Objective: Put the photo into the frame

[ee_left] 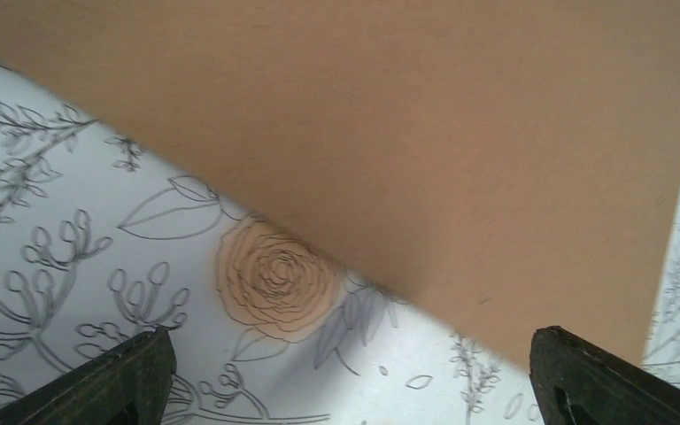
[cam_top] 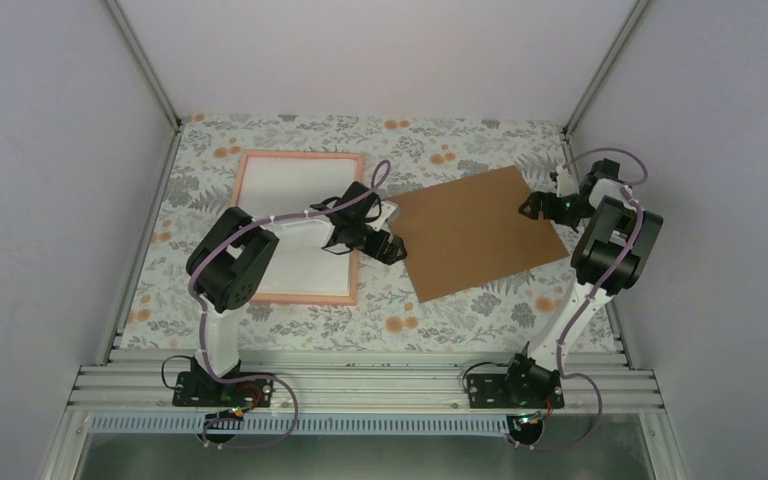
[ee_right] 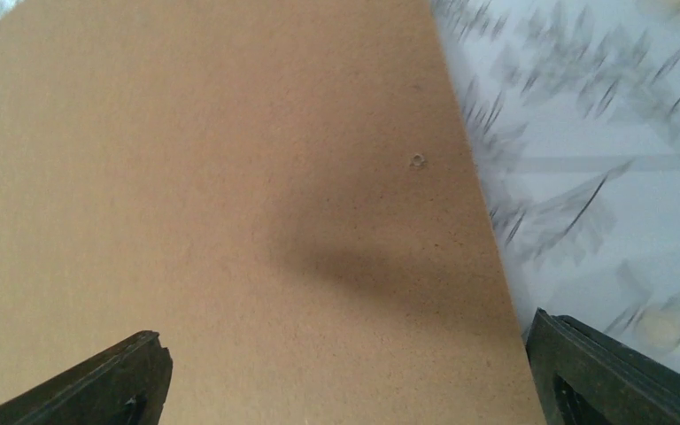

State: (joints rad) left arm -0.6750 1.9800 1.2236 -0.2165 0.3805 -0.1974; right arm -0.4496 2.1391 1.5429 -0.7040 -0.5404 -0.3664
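Observation:
The pink-orange frame (cam_top: pixel 300 156) lies flat at the left of the table, and a white sheet (cam_top: pixel 300 185) fills its inside. The photo's sunset picture shows in no view. My left gripper (cam_top: pixel 388 247) hangs open just off the frame's right edge, at the brown board's (cam_top: pixel 475 230) left edge. In the left wrist view its fingers (ee_left: pixel 133 376) stand wide apart over the floral cloth and the board's edge (ee_left: pixel 425 150), with nothing between them. My right gripper (cam_top: pixel 537 205) is open low over the board's (ee_right: pixel 230 204) right edge, empty too.
A floral cloth (cam_top: pixel 440 325) covers the table. White walls with metal posts (cam_top: pixel 145 65) close it in on three sides. The left arm's elbow (cam_top: pixel 232 260) hangs over the frame's lower half.

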